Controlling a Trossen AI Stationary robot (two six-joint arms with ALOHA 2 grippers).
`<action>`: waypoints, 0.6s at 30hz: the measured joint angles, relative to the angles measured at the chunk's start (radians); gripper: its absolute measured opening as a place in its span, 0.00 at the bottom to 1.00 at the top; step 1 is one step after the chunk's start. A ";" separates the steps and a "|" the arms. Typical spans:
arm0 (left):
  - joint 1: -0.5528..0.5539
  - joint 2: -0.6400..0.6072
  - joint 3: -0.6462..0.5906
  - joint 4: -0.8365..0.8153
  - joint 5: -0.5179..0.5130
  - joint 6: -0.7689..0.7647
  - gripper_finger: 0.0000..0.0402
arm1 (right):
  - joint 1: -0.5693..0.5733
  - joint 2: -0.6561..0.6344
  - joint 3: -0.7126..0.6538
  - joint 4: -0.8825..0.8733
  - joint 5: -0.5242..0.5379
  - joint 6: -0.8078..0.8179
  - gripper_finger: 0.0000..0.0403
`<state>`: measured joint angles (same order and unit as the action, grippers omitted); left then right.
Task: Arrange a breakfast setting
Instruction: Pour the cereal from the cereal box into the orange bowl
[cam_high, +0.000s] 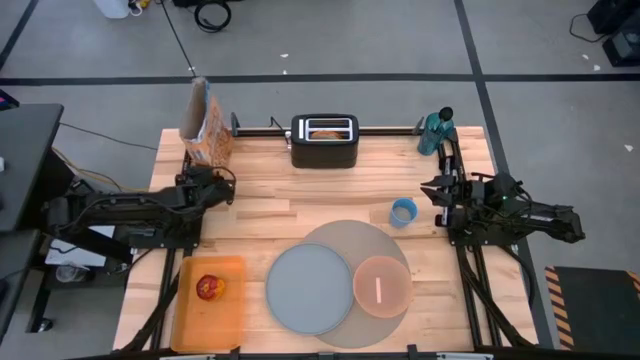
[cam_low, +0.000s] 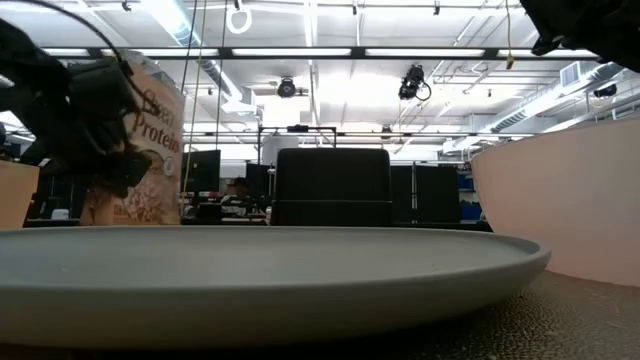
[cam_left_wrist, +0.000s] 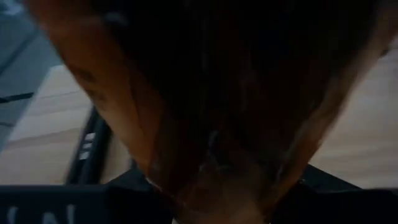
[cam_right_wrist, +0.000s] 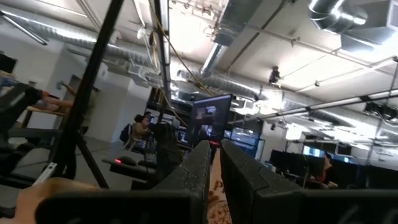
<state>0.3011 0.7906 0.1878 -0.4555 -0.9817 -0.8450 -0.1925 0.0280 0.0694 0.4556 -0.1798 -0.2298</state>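
A round grey-tan placemat (cam_high: 372, 240) lies at the table's near middle. On it rest a grey plate (cam_high: 308, 288) and a pink bowl (cam_high: 381, 286). A red apple (cam_high: 210, 288) sits on an orange board (cam_high: 210, 320) at the near left. A bagel half (cam_high: 324, 131) sticks out of the black toaster (cam_high: 324, 148) at the far middle. My left gripper (cam_high: 226, 185) is right at the base of an upright orange cereal bag (cam_high: 205, 128), which fills the left wrist view (cam_left_wrist: 186, 93). My right gripper (cam_right_wrist: 214, 180) is shut and tipped upward at the table's right, holding nothing.
A teal bottle (cam_high: 435, 130) stands at the far right, and a small blue cup (cam_high: 403, 212) sits just left of my right gripper. Bare wood lies between the toaster and the placemat. In the low view the plate's rim (cam_low: 300, 260) and the bowl's wall (cam_low: 560, 200) are close up.
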 joint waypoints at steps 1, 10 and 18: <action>-0.013 -0.004 0.022 -0.015 0.017 0.021 0.46 | 0.000 0.000 0.000 0.000 0.004 0.001 0.11; -0.128 -0.012 0.253 -0.250 0.089 0.045 0.46 | 0.000 0.000 0.000 -0.042 0.003 0.058 0.11; -0.273 -0.012 0.414 -0.348 0.152 0.053 0.46 | 0.000 0.000 0.000 -0.047 0.003 0.108 0.09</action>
<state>0.0279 0.7788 0.6014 -0.8036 -0.8295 -0.7925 -0.1921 0.0277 0.0696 0.4087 -0.1766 -0.1223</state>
